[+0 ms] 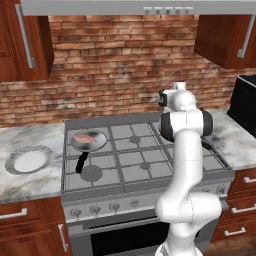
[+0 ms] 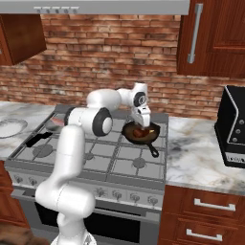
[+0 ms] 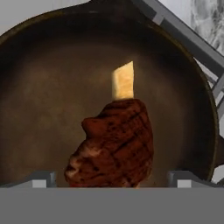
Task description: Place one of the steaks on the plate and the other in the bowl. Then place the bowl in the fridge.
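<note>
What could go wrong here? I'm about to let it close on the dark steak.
The open hand hangs over the brown steak in the dark pan. The yellow piece at the steak's far end is its bone and will come along. The flat steak may slip from the fingertips.

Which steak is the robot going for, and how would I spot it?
Find the stove, then the dark skillet on its back right burner. The brown steak lies inside, under the open hand; the other steak, in the steel pan, is pink.
</note>
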Available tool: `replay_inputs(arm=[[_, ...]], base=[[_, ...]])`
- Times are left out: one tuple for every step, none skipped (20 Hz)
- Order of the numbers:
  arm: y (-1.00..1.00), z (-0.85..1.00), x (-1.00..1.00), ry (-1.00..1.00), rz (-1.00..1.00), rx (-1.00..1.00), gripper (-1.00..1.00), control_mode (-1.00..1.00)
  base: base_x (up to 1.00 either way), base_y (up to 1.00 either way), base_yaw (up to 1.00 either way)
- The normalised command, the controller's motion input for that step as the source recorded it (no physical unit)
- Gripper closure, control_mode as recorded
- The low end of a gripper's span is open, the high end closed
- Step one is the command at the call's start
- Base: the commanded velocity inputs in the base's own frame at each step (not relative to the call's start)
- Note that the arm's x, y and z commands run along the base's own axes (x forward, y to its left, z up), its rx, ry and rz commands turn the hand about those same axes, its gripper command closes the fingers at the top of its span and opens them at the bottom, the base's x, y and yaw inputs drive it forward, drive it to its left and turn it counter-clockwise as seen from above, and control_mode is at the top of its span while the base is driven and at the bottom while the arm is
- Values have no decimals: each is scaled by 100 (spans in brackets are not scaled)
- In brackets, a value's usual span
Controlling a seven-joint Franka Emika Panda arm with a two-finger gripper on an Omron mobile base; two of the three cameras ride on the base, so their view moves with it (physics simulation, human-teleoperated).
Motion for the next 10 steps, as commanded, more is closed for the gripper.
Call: replay_inputs(arm=[[-14, -36, 58, 0, 0, 0, -100, -100], [-15, -33, 51, 0, 0, 0, -100, -100], [-14, -30, 40, 0, 0, 0, -100, -100], [-6, -30, 23, 1, 0, 0, -100, -100], [-1, -31, 10, 7, 0, 0, -100, -100], [0, -31, 6, 9, 0, 0, -100, -100], [0, -33, 3, 12, 0, 0, -100, -100], [0, -36, 0, 17, 0, 0, -100, -100], [0, -32, 0, 19, 0, 0, -100, -100], [0, -29, 0, 17, 0, 0, -100, -100]], base=[[0, 0, 0], [0, 0, 0], [0, 0, 0], [0, 0, 0], [0, 0, 0], [0, 0, 0], [0, 0, 0], [0, 0, 0], [0, 0, 0], [0, 0, 0]])
